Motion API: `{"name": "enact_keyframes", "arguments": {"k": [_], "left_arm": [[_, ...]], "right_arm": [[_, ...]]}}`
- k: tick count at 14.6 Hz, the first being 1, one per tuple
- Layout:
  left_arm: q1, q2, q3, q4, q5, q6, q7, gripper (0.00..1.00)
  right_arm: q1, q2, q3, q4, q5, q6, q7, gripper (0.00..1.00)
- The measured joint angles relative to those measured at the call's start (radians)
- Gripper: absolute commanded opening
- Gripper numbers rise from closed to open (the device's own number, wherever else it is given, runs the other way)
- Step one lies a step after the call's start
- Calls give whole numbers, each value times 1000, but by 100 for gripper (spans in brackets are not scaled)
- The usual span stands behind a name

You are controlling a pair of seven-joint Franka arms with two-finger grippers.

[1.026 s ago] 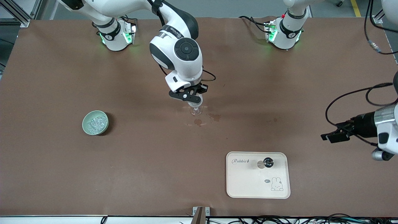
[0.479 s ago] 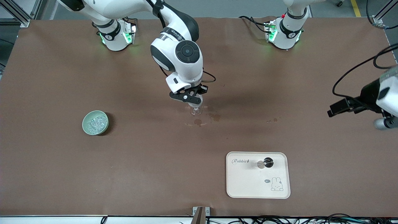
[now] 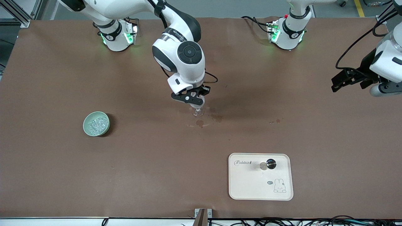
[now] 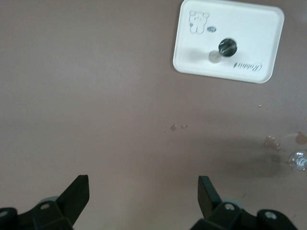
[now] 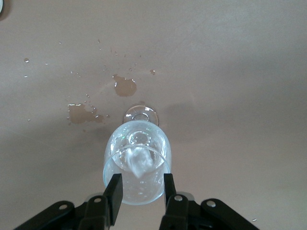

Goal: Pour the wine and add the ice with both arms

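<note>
A clear stemmed glass stands mid-table. My right gripper hangs just over its rim. In the right wrist view the glass shows from above, with a pale piece of ice inside it. The right gripper is slightly open over the rim with nothing between its fingers. The ice is heaped in a pale green bowl toward the right arm's end of the table. My left gripper is up in the air over the left arm's end of the table. It is wide open and empty.
A cream tray with a rabbit drawing lies near the front edge and holds a dark bottle seen from above. Both also show in the left wrist view, tray and bottle. Wet brown spills lie beside the glass.
My left arm has swung up and back toward its base, away from the tray. My right gripper has stayed over the glass.
</note>
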Motion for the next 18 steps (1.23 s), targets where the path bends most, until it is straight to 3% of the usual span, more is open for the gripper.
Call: {"name": "enact_keyframes", "arguments": {"k": [1, 3, 4, 8, 16, 18], "left_arm": [[0, -26, 5, -36, -4, 7, 0, 100], [1, -73, 11, -99, -8, 16, 0, 100], [1, -92, 12, -121, -8, 19, 0, 100], [1, -124, 13, -147, -8, 20, 2, 100], [3, -115, 16, -126, -8, 33, 30, 100], [2, -108, 16, -117, -8, 33, 38, 100]], "right_arm": [[0, 0, 0, 0, 0, -3, 0, 65], [0, 0, 0, 0, -1, -7, 0, 95], [0, 0, 0, 2, -2, -7, 0, 100], [-48, -40, -6, 37, -32, -42, -8, 100], [-343, -330, -19, 57, -45, -236, -281, 100], [-386, -375, -77, 56, -46, -312, -404, 100]]}}
